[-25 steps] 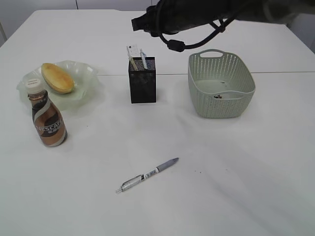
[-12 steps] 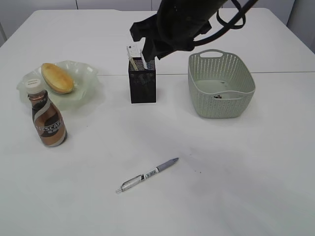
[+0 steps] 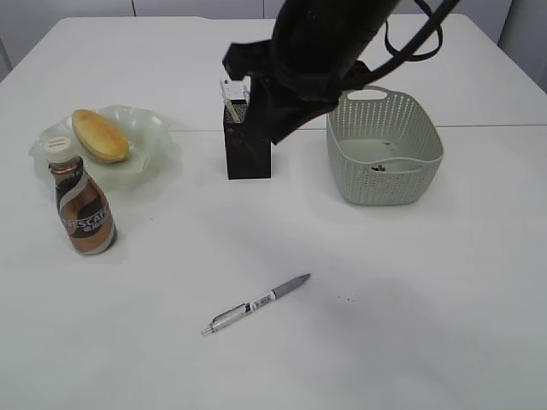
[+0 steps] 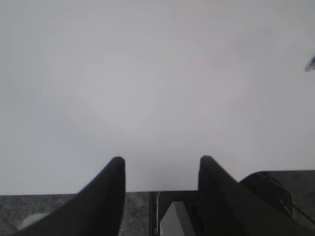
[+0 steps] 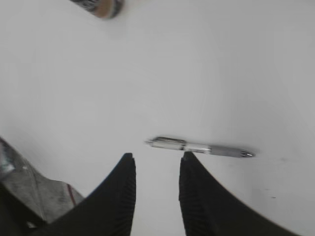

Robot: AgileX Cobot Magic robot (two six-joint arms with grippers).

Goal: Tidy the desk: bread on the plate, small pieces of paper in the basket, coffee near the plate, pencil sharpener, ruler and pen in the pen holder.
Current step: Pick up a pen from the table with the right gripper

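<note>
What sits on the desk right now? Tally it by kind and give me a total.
Food and drink: 2 (bread, coffee)
Containers: 3 (plate, pen holder, basket)
Loose stationery: 1 (pen)
Total: 6
Contents of the pen holder and basket are partly hidden and not counted.

Black arm (image 3: 320, 51), looped black cables (image 3: 410, 38), ribbed fingers (image 5: 197, 196)

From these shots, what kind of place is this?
Probably a lab or office desk staged as a tidy-up test. A plain white desk holds a mesh pen holder, a loose pen and a basket, with bread on a plate and coffee beside it.
</note>
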